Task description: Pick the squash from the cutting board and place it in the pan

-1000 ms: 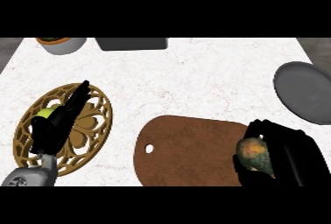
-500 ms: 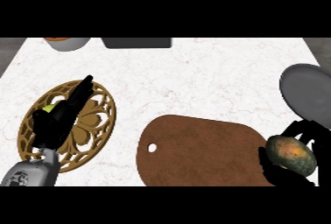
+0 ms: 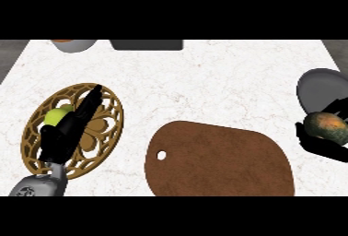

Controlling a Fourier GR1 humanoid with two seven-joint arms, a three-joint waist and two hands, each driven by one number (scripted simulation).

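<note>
On my left I see a round gold trivet (image 3: 102, 138) w/ flower-shaped holes, lying flat on the white marble tabletop (image 3: 204, 83). A small yellow-green thing (image 3: 57, 115) sits on the trivet's upper left part; can't tell what it is. At the far edge, top left, I see a grey bowl (image 3: 73, 44) w/ sth orange inside. Just right of it is a dark grey box-like thing (image 3: 147, 44), cut off at the top.

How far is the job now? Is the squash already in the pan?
Not yet. Done: the squash is off the cutting board, which lies bare. In hand: the right hand is curled around the squash at the near rim of the grey pan. Left: move it over the pan and let go.
</note>
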